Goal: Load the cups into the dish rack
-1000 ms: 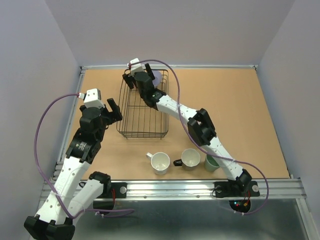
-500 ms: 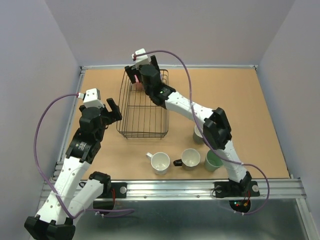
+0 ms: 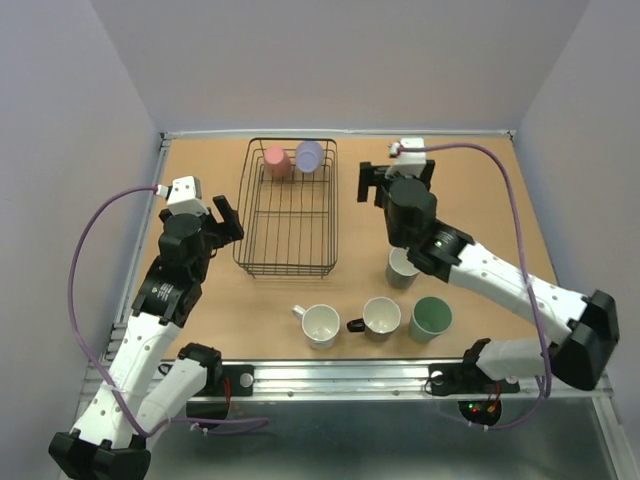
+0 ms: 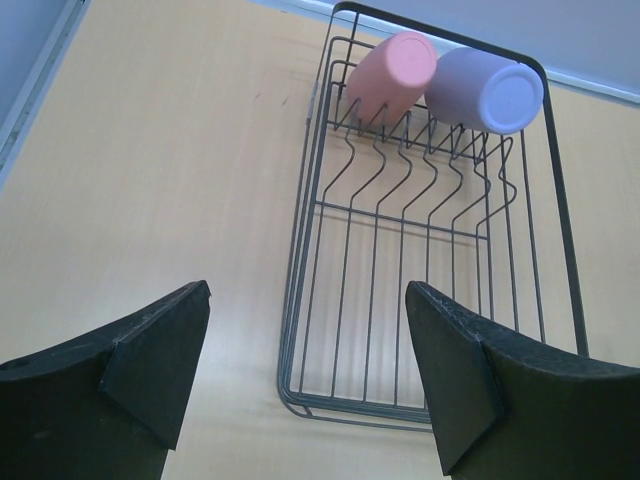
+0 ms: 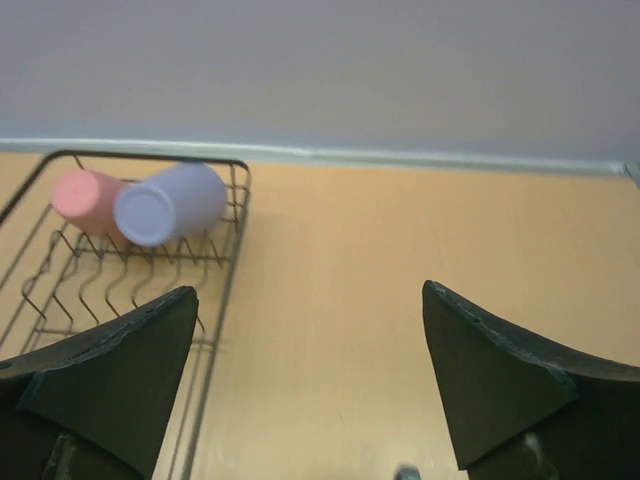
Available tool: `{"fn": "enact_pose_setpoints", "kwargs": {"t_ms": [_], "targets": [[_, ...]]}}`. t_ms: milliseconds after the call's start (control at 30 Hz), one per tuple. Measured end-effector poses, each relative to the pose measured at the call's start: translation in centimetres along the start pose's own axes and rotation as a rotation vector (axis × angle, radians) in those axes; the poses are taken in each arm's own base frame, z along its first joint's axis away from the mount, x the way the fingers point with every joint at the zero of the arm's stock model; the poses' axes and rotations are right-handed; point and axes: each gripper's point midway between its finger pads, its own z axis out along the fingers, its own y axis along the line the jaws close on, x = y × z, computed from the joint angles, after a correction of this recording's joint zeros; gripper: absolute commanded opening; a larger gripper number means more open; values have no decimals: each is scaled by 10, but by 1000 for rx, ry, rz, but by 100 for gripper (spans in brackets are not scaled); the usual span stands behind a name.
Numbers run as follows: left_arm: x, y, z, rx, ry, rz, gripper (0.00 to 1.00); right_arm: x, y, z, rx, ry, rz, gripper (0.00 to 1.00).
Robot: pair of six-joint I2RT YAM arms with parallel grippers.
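Observation:
The black wire dish rack (image 3: 286, 271) stands left of centre. A pink cup (image 3: 277, 161) and a lavender cup (image 3: 310, 156) lie on their sides at its far end, side by side. On the table near the front stand a white cup (image 3: 321, 325), a black-handled cup (image 3: 382, 317) and a mint green cup (image 3: 431, 318). A fourth cup (image 3: 402, 268) is partly hidden under the right arm. My right gripper (image 3: 395, 178) hangs open and empty to the right of the rack. My left gripper (image 3: 228, 218) is open and empty at the rack's near left corner.
Lavender walls close the table on three sides, with a raised rail (image 3: 330, 132) along the back. A metal rail (image 3: 340, 378) carrying the arm bases runs along the front. Bare wood (image 5: 400, 260) lies to the right of the rack.
My right arm has swung from over the rack's far end out to the right, leaving the lavender cup beside the pink one. The left arm has stayed put.

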Motion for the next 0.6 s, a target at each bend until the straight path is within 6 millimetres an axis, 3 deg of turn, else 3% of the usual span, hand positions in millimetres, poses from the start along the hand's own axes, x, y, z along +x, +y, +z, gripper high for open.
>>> {"fn": "enact_pose_setpoints", "kwargs": {"t_ms": [100, 233, 333, 400, 500, 600], "targets": [[1, -2, 2, 6, 3, 1, 89, 28, -42, -38, 50, 68, 68, 86], [6, -5, 5, 22, 25, 5, 89, 49, -78, -77, 77, 141, 159, 86], [8, -7, 6, 28, 37, 8, 89, 67, -83, -92, 74, 208, 233, 86], [9, -7, 7, 31, 39, 9, 89, 92, -83, -101, 70, 281, 263, 86], [12, -7, 7, 33, 45, 10, 89, 148, -85, -118, 90, 432, 261, 86], [14, -7, 7, 35, 49, 11, 89, 175, -93, -132, 126, 515, 258, 86]]}}
